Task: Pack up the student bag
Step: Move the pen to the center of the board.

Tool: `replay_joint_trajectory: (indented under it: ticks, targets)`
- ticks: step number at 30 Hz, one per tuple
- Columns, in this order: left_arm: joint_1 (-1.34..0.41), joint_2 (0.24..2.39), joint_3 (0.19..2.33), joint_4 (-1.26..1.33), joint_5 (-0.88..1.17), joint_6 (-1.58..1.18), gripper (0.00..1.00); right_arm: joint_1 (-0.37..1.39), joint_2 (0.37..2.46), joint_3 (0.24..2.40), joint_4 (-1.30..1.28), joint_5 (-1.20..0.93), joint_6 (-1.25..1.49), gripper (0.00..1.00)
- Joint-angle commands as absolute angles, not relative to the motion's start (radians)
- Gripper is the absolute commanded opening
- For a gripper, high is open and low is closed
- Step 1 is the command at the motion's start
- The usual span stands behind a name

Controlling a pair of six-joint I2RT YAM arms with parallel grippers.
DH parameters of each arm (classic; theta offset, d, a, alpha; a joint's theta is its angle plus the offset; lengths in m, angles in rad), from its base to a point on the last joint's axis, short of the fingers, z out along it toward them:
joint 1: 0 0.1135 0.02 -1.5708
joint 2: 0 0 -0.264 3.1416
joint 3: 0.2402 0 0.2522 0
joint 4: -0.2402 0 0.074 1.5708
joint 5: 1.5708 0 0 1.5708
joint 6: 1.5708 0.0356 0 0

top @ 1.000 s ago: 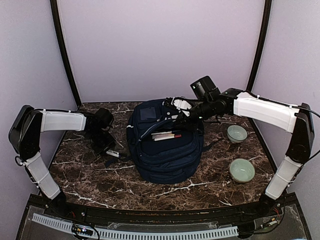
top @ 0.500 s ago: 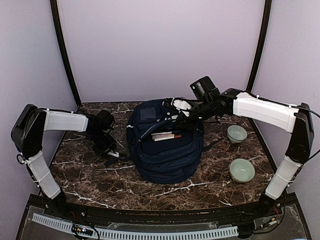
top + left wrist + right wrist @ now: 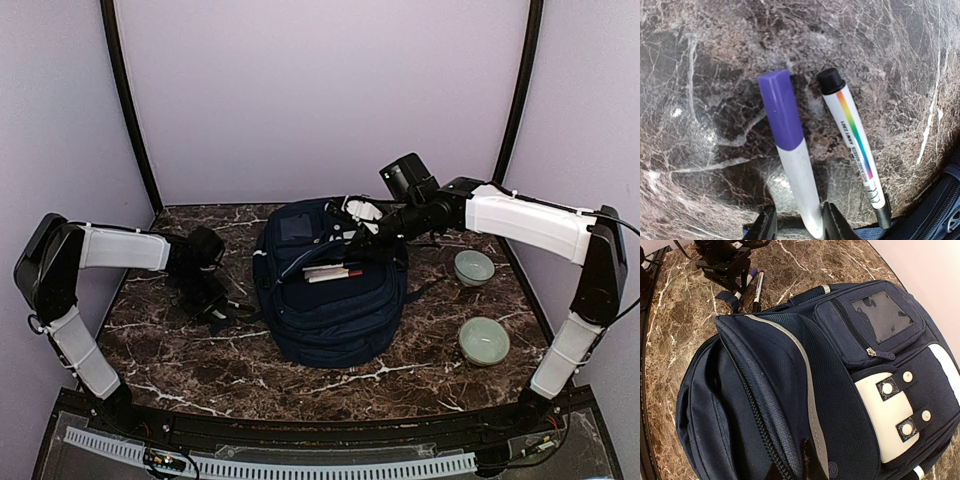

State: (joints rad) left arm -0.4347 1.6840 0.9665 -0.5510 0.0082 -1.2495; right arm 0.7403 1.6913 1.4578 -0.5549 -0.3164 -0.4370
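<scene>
Navy student bag (image 3: pixel 330 310), purple-capped white marker (image 3: pixel 792 165), rainbow-striped pen (image 3: pixel 855 137), white-veined brown marble table (image 3: pixel 200 370)

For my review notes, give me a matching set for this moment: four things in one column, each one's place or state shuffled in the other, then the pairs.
Things
1. purple-capped marker
2. rainbow-striped marker
3. student bag
4. pale green bowls

Place or state
A. zip edge pinched by the right fingers
B. on the table, right of the bag
C. barrel between the open left fingers
D. lying free beside the other marker

Pairs: 1-C, 2-D, 3-A, 4-B
</scene>
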Motion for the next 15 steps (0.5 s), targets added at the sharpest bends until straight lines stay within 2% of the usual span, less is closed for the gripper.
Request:
replay_joint_trajectory:
  ticks: [1, 8, 15]
  targets:
    - [-0.419, 1.689, 0.960, -0.707, -0.066, -1.204, 0.33, 0.741, 1.694, 1.474, -0.514, -0.341, -0.440, 0.00]
    - [-0.332, 1.782, 1.009, -0.787, -0.027, -0.997, 0.30, 0.741, 1.694, 1.474, -0.514, -0.347, -0.439, 0.00]
    - [-0.324, 1.895, 1.108, -0.833, -0.050, -0.859, 0.24, 0.741, 1.692, 1.474, -0.515, -0.345, -0.440, 0.00]
